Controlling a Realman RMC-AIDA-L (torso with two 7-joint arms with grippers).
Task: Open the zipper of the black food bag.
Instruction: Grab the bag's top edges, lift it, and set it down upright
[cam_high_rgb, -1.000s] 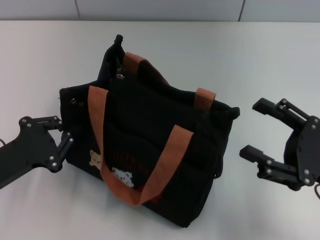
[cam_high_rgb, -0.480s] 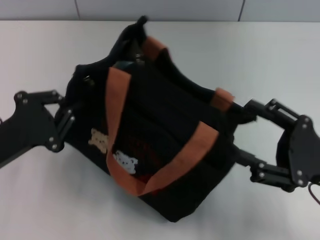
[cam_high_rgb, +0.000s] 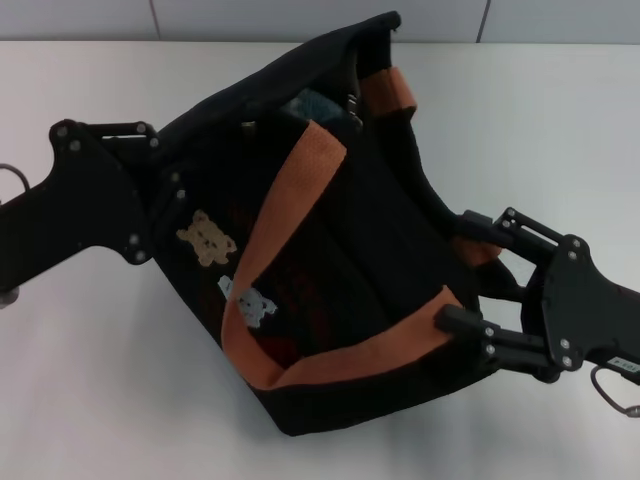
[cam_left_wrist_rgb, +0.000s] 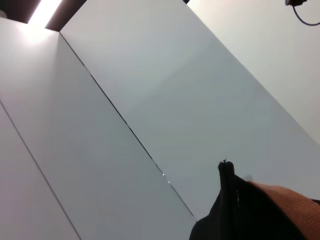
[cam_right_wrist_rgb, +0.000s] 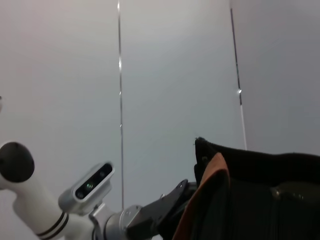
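Note:
The black food bag (cam_high_rgb: 340, 250) is tilted over the white table (cam_high_rgb: 90, 400), its bear patches (cam_high_rgb: 205, 236) facing me and an orange-brown handle (cam_high_rgb: 300, 180) draped across the front. A small metal zipper pull (cam_high_rgb: 352, 100) shows at the raised far top edge. My left gripper (cam_high_rgb: 168, 192) is pressed against the bag's left end, fingers closed on it. The right gripper (cam_high_rgb: 460, 272) straddles the bag's right end, open, one finger above it and one below. In the left wrist view only a bag corner (cam_left_wrist_rgb: 235, 200) appears. The right wrist view has the bag's top edge (cam_right_wrist_rgb: 270, 165).
A grey panelled wall (cam_high_rgb: 300, 18) runs along the table's far edge. A cable loop (cam_high_rgb: 612, 388) hangs by my right wrist. The left arm's white links (cam_right_wrist_rgb: 30, 205) and wrist camera (cam_right_wrist_rgb: 94, 183) appear in the right wrist view.
Both grippers have closed in on the bag's ends. The bag has swung round and tipped, its far end rising toward the wall, and the left arm has moved up and inward.

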